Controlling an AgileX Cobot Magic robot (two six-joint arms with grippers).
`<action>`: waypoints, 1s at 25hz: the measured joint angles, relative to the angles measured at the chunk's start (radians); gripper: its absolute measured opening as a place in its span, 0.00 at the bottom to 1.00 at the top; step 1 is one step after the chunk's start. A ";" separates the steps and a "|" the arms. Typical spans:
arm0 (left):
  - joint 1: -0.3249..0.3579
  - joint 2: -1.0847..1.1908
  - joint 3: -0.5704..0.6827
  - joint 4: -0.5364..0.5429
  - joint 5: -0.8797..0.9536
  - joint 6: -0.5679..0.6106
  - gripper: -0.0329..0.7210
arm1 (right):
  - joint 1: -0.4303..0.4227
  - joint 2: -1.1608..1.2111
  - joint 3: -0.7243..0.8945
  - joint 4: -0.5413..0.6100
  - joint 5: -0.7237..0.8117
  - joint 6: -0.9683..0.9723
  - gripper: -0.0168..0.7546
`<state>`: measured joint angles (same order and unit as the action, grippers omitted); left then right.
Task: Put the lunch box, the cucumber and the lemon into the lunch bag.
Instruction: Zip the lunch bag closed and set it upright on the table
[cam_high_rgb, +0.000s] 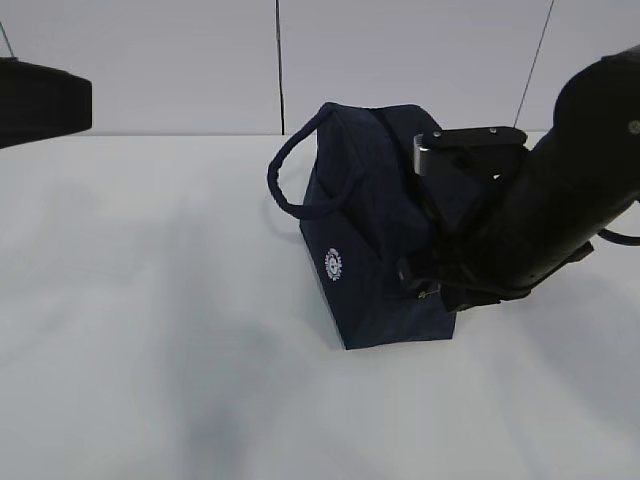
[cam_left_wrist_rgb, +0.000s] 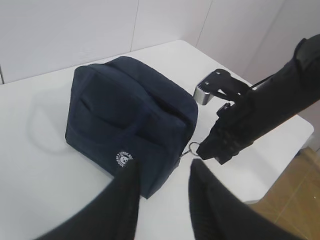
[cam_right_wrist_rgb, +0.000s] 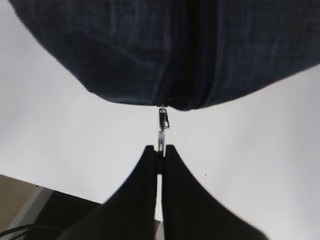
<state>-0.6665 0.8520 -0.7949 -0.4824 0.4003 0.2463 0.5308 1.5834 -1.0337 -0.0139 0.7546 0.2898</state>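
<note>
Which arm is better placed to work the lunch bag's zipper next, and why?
The right. Its gripper is shut on the zipper pull at the lunch bag; the left gripper hangs open above the table, holding nothing.

The right arm (cam_high_rgb: 560, 200) comes in from the right, black and bulky, sloping down toward the tabletop with its wrist low. The right gripper (cam_right_wrist_rgb: 160, 150) is closed tight, its two dark fingers (cam_right_wrist_rgb: 176, 170) pinching the metal zipper pull (cam_right_wrist_rgb: 162, 131) at the very tips. The left arm (cam_high_rgb: 40, 100) hangs back high on the left side, barely in sight. The left gripper (cam_left_wrist_rgb: 162, 175) is partly spread, fingers apart with nothing between them, hovering in the air.
</note>
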 joint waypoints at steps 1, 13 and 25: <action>0.000 0.000 0.000 0.000 0.001 0.000 0.36 | 0.000 -0.005 0.000 0.000 0.009 -0.002 0.03; 0.000 0.000 0.000 0.002 0.001 0.000 0.36 | 0.000 -0.051 -0.081 -0.037 0.078 -0.024 0.03; 0.000 0.000 0.000 0.002 0.002 0.000 0.36 | 0.000 -0.060 -0.212 -0.067 0.070 -0.040 0.03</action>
<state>-0.6665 0.8520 -0.7949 -0.4806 0.4026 0.2463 0.5308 1.5232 -1.2454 -0.0811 0.8243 0.2502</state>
